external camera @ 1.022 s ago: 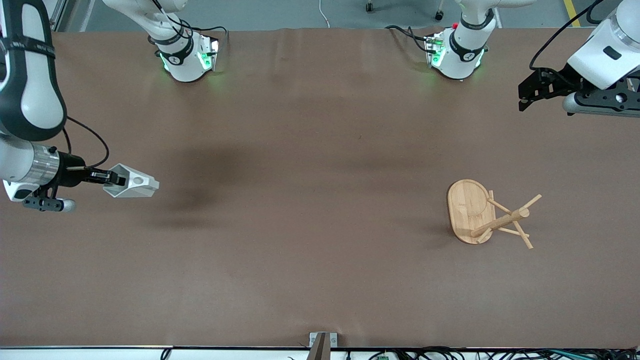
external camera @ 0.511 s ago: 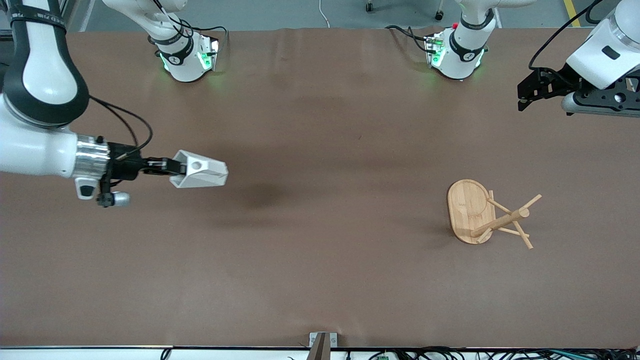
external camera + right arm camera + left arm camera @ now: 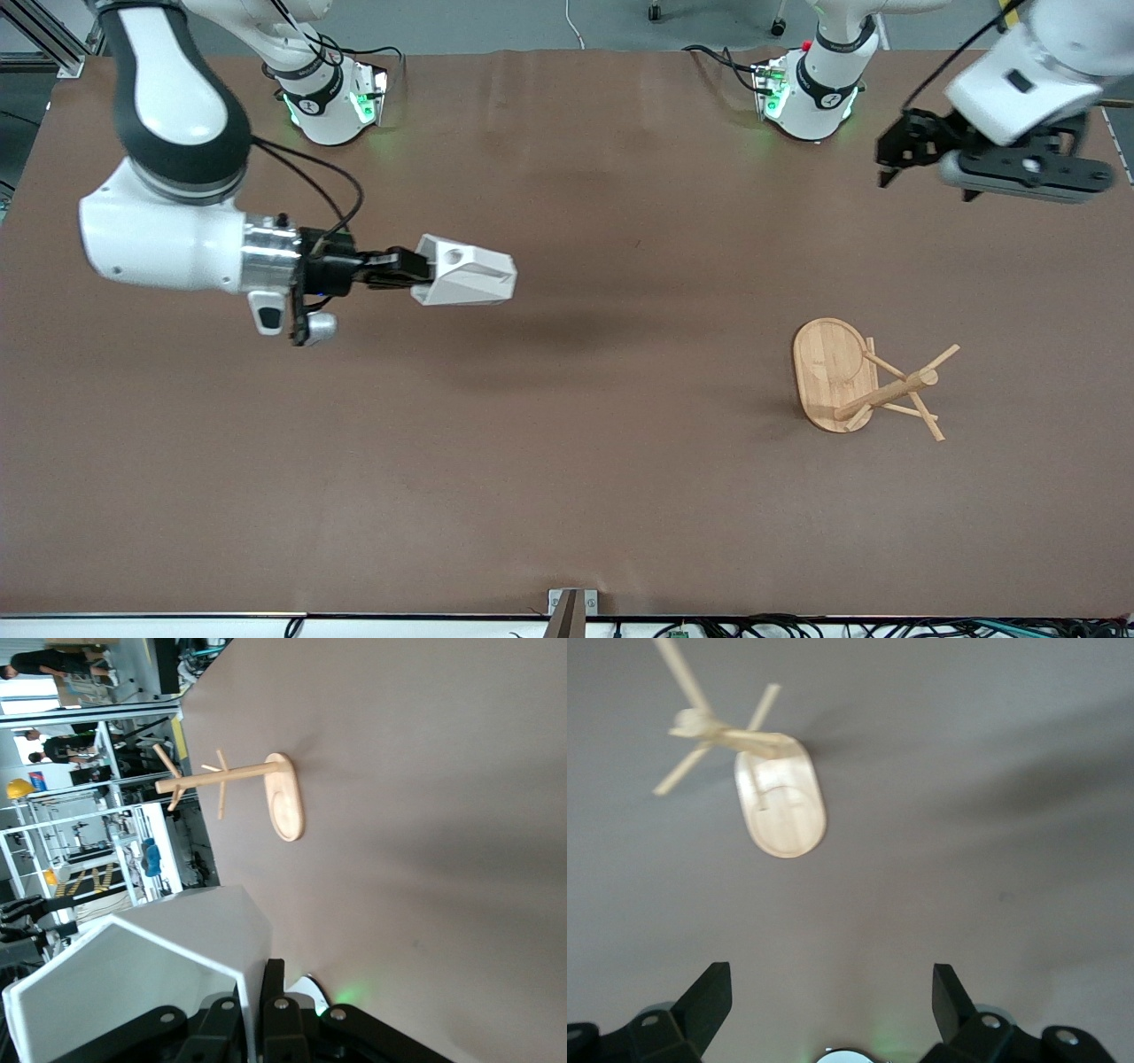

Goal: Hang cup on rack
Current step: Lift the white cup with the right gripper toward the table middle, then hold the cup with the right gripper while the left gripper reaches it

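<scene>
The rack (image 3: 864,381) stands on the counter (image 3: 567,496) toward the left arm's end, about midway between the counter's two long edges, its post upright and thin pegs sticking out around it. The cup (image 3: 465,272) is in the air over the counter's middle, lying on its side with its long axis pointing toward the rack, and the right pincer (image 3: 416,266) is clamped on the rim at its open end, well apart from the rack. The left pincer (image 3: 890,159), fingers apart and empty, waits over the counter's left-arm end near the base-side edge.

one cup (image 3: 467,273), one rack (image 3: 850,379), perhaps five pegs (image 3: 941,359)
</scene>
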`<action>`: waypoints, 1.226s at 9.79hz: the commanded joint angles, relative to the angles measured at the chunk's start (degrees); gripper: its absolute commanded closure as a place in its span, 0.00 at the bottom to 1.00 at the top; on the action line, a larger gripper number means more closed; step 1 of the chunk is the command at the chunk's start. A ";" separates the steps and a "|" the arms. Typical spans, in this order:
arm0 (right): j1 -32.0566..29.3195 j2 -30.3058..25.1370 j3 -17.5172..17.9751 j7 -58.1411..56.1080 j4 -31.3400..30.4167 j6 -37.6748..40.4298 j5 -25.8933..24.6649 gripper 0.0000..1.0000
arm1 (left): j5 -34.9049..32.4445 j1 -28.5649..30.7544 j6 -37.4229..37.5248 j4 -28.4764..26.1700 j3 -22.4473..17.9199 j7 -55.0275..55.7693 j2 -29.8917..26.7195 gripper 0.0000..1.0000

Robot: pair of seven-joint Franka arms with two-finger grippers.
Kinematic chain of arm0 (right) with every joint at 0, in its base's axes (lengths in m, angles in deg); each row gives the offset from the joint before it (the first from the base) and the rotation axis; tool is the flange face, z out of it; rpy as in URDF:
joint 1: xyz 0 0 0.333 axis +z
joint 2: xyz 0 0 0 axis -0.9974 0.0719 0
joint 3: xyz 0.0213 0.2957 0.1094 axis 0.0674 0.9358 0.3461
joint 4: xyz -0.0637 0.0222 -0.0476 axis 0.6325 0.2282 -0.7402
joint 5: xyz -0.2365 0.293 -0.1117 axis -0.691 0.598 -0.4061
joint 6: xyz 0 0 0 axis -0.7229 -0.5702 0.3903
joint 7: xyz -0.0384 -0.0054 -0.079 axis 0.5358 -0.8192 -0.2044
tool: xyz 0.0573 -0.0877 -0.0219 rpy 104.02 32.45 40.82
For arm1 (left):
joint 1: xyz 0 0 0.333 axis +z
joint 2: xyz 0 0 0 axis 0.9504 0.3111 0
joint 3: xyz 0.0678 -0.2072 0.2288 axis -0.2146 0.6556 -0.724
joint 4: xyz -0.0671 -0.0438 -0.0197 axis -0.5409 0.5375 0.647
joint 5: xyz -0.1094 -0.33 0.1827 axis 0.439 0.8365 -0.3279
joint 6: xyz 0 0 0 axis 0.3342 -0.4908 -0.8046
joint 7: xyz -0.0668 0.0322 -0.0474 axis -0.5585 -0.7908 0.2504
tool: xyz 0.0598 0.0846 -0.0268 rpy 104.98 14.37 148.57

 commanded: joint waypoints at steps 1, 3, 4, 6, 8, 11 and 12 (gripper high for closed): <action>-0.61 -0.39 2.83 -1.28 -1.65 -1.46 6.19 1.00 | 0.82 -0.60 -0.81 1.40 8.73 -0.56 3.79 0.00; 0.88 -0.21 2.92 -3.46 -3.05 -2.33 12.08 1.00 | 0.82 -0.69 -2.48 3.87 18.75 -2.92 7.04 0.00; 0.88 -0.30 3.01 -6.09 -4.62 -2.42 13.24 1.00 | 0.82 -0.69 -4.41 3.70 22.02 -4.68 7.14 0.00; 0.71 -0.38 4.85 -8.14 -5.87 -3.47 15.70 1.00 | 0.38 -0.69 -12.64 3.61 25.03 -17.00 8.71 0.00; 0.71 -0.39 5.47 -8.14 -5.95 -4.36 15.80 1.00 | 0.82 -0.78 -16.11 4.66 25.04 -27.25 10.56 0.00; 0.71 -0.39 5.64 -9.63 -7.88 -4.45 15.80 1.00 | 0.38 -3.77 -16.64 12.64 24.95 -37.94 18.36 0.00; 0.71 -0.39 5.82 -9.63 -7.89 -4.53 15.80 1.00 | 0.47 -3.68 -16.64 12.84 24.87 -38.96 18.91 0.00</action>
